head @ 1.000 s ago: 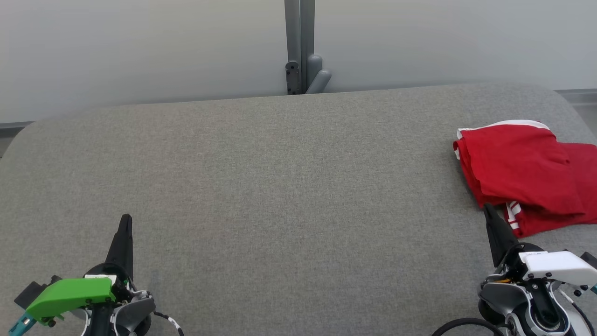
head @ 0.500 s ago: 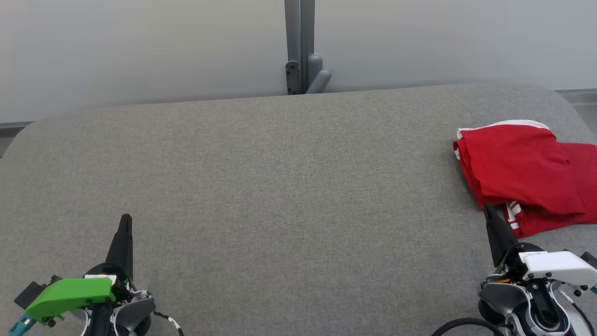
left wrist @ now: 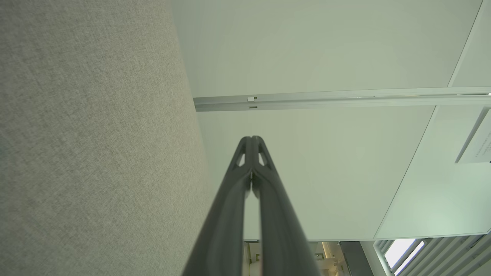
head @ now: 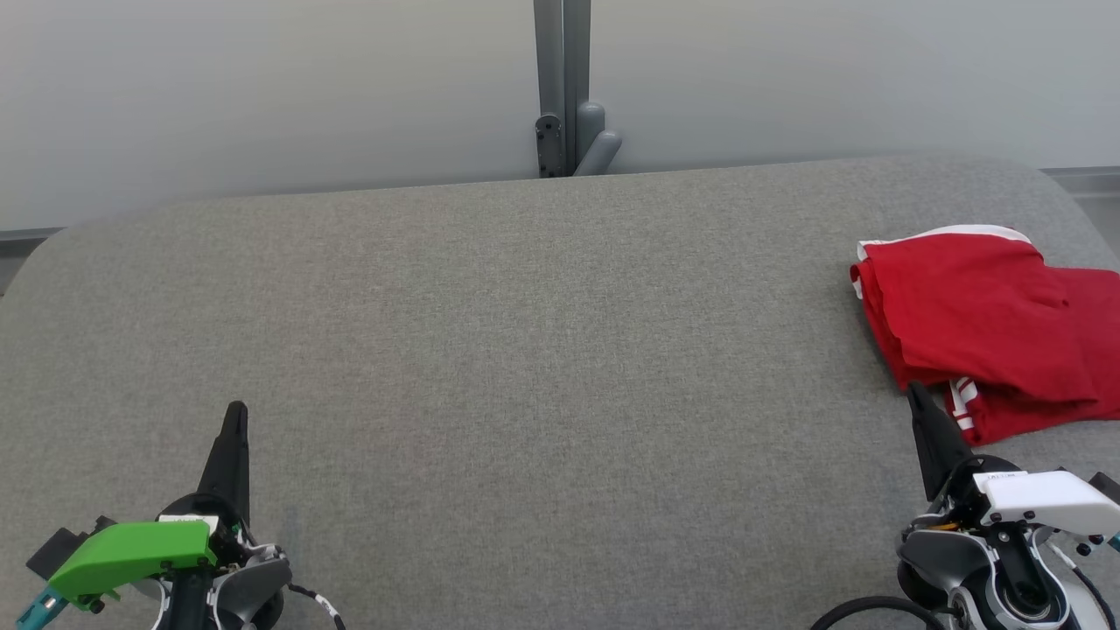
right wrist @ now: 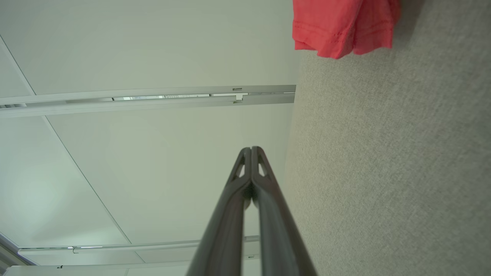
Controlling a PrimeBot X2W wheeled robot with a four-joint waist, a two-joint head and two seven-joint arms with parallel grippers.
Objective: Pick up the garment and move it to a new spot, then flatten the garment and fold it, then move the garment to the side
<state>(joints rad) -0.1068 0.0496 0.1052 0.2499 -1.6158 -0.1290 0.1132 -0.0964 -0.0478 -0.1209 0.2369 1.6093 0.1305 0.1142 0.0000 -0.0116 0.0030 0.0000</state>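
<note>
Fingers (head: 229,455) of our left gripper (head: 236,409) are pressed together into one dark point, holding nothing. It sits at the lower left of the head view, above a green wrist cover (head: 131,551), and points away from us across the grey fabric surface (head: 525,350). In the left wrist view the same gripper (left wrist: 251,138) shows its two tips meeting, with the grey fabric (left wrist: 96,134) on one side and a pale wall beyond.

Our right gripper (head: 914,391) is closed in the same way and also holds nothing. It sits at the lower right, above a white wrist cover (head: 1046,499). The right wrist view shows its tips (right wrist: 251,148) meeting.

We see the garment (head: 980,324) lying folded at the far right of the surface, running past the edge of the head view. It is red, with a white band along its far edge and red-white striped trim (head: 962,404) near its front. Our right fingertip is close to its near left corner; we cannot tell whether they touch. In the right wrist view a red hem (right wrist: 337,27) lies ahead of the fingers.

A grey post (head: 563,87) stands behind the surface.
</note>
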